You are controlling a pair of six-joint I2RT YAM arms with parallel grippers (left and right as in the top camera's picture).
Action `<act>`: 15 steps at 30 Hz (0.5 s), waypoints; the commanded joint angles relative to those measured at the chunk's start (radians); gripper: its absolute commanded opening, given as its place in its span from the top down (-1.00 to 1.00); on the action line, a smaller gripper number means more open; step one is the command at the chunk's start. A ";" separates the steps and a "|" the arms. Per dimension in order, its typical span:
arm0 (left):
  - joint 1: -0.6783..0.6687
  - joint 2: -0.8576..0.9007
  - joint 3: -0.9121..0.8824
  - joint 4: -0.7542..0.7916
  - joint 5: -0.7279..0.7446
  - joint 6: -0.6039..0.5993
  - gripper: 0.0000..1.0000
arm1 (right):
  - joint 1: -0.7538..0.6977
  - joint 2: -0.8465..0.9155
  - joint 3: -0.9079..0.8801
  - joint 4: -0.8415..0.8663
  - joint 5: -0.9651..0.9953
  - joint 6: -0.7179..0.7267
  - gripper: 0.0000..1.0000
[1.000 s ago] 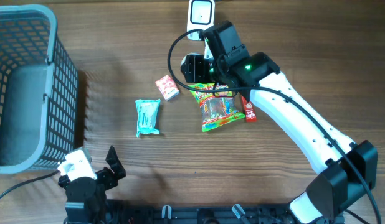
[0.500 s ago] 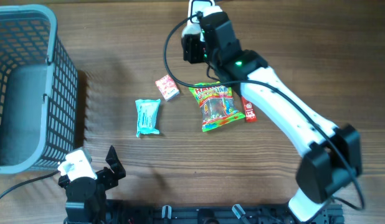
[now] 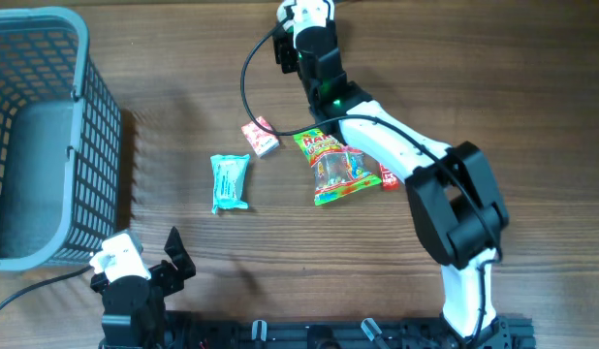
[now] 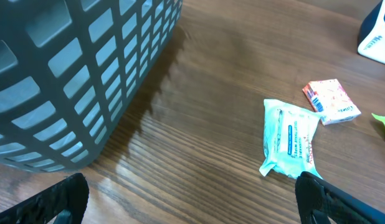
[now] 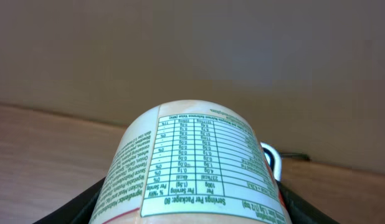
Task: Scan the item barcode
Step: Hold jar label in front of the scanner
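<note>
Right arm reaches across to the far edge of the surface [image 3: 183, 87], its right gripper [image 3: 286, 50] up beside the white scanner [image 3: 313, 12]. In the right wrist view the right gripper pinches a round labelled container [image 5: 199, 162], with a dark finger [image 5: 86, 205] showing low on each side of it. The label faces the camera: a nutrition table in green print, upside down. No barcode shows on this face. Behind the container are a plain wall and a strip of wooden surface. From overhead the container cannot be picked out against the gripper and the scanner.

Left gripper [image 3: 144, 276] sits at the near edge, jaws spread wide, holding nothing. In the left wrist view only its two black fingertips [image 4: 68, 196] show at the bottom corners.

Loose on the surface, mid-table:
- teal packet [image 3: 230, 182], lying flat, well apart from the left gripper
- small red-and-white box [image 3: 261, 137], just beyond the packet and apart from it
- gummy bag [image 3: 336, 167], flat, its top edge under the right arm
- red bar [image 3: 389, 177], touching the bag's right side, partly hidden by the arm

Grey mesh basket [image 3: 96, 107] stands at the left edge; what shows of its floor is bare
</note>
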 commanded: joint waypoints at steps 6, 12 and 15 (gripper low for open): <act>0.004 -0.003 -0.004 0.002 -0.010 -0.005 -1.00 | -0.068 0.128 0.008 0.212 0.074 -0.104 -0.22; 0.004 -0.003 -0.004 0.001 -0.010 -0.005 -1.00 | -0.092 0.160 0.012 0.271 0.002 -0.101 -0.25; 0.004 -0.003 -0.004 0.001 -0.010 -0.005 -1.00 | -0.092 0.174 0.025 0.278 -0.005 -0.101 -0.25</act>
